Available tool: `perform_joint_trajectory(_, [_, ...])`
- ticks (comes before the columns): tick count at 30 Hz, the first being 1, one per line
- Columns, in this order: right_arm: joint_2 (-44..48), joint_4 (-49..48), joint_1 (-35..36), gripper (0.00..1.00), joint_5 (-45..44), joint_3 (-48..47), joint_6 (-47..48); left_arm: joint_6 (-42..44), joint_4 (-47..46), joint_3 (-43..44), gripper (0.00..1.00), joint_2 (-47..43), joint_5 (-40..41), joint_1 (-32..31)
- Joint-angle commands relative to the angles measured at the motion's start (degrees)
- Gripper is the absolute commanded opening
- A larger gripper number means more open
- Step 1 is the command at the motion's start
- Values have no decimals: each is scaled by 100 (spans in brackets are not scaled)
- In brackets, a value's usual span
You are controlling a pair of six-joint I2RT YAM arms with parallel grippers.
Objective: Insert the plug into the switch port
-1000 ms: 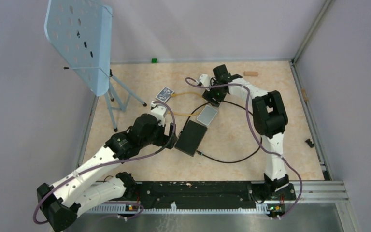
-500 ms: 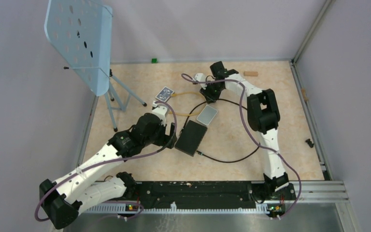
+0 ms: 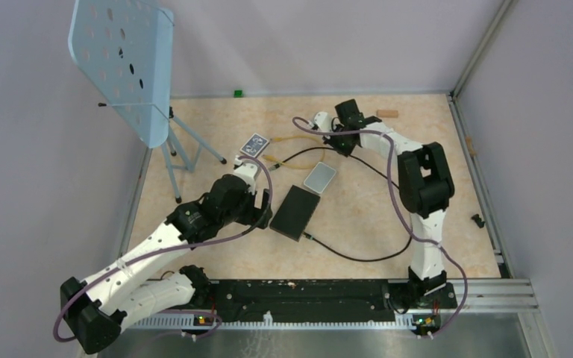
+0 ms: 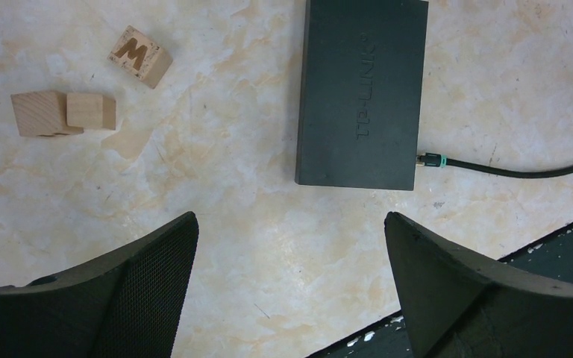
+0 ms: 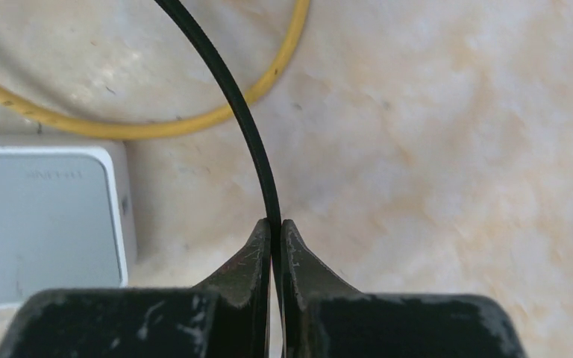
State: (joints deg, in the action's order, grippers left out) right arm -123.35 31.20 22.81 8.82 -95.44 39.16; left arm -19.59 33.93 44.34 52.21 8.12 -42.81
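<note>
**Right arm on the cable, plug not at a port yet**

Right gripper [image 5: 276, 227] is pinched shut on the black cable [image 5: 248, 127] mid-run, not on a connector. Yellow cable [image 5: 194, 123] and grey-blue card [image 5: 37, 216] lie just beside. Left gripper [image 4: 291, 224] is spread wide, empty, hovering near the switch box [image 4: 358, 89]. A green-tipped plug [image 4: 431, 159] at the box edge looks seated. Step, my read: fetching the cable's loose end; can't make out its plug. Next: regrip at the connector, square it to a free port, left arm bracing the box

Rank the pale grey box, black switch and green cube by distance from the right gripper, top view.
1. pale grey box: just beside the right gripper, on its bases side.
2. black switch: mid-table, nearer the bases.
3. green cube: far wall, left.
</note>
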Motion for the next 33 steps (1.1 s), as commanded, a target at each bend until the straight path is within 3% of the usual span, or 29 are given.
perform_joint_trajectory(1, [1502,-1400,-50,0,-1058,624,-655,-30,-168,47,99,-367,159,48])
perform_joint_trajectory(8, [2807,-2988,433,0,-2910,2083,-673,-18,-716,-116,99,-1057,384,53])
perform_joint_trajectory(12, [3262,-4567,860,0,-4411,2953,-308,-3,-969,-46,99,-1171,418,51])
perform_joint_trajectory(15, [3788,-4913,1002,0,-4706,3370,-574,56,-1163,30,99,-1219,308,53])
perform_joint_trajectory(19, [4879,-4314,1006,0,-4065,3654,-1827,312,-1539,81,99,-1477,84,53])
perform_joint_trajectory(22, [5915,-3954,1008,0,-2853,3959,-2408,593,-1934,30,99,-1827,-228,48])
perform_joint_trajectory(28, [7606,-4261,1024,0,-1661,4811,-3327,1096,-3291,-299,99,-2708,-1142,49])
perform_joint_trajectory(33, [8463,-4448,1069,0,-728,5113,-3944,1393,-4568,-276,99,-2769,-1821,53])
